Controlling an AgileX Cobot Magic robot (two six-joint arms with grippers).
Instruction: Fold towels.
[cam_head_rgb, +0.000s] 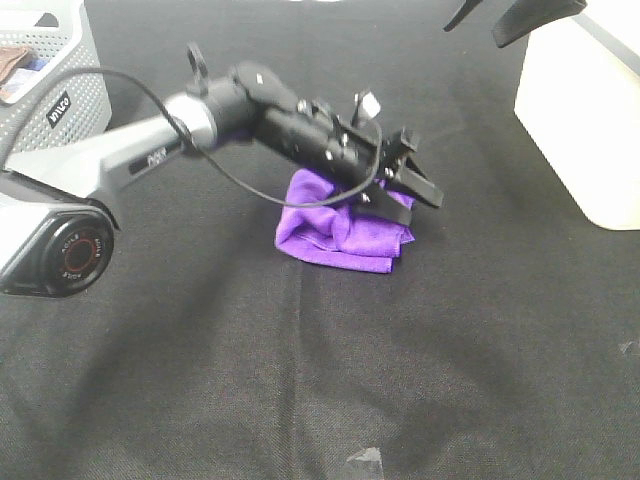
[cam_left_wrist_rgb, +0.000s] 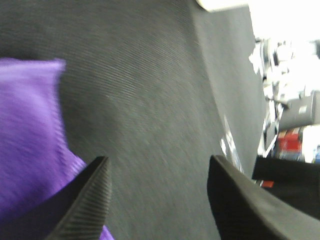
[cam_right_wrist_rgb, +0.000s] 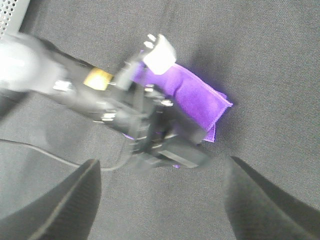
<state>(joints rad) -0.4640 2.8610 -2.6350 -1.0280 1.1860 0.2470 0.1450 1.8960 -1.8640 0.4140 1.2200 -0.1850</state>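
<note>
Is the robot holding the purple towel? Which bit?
No, nothing is held. The left gripper hangs open by the purple towel; the right gripper is open and empty.

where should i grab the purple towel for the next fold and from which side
Probably the layered corner at the right end of the purple towel in the high view, pinching all layers together. Come down from that right side: the folded edges stack there, bare table lies beside them, and the open left gripper hangs over that end.
</note>
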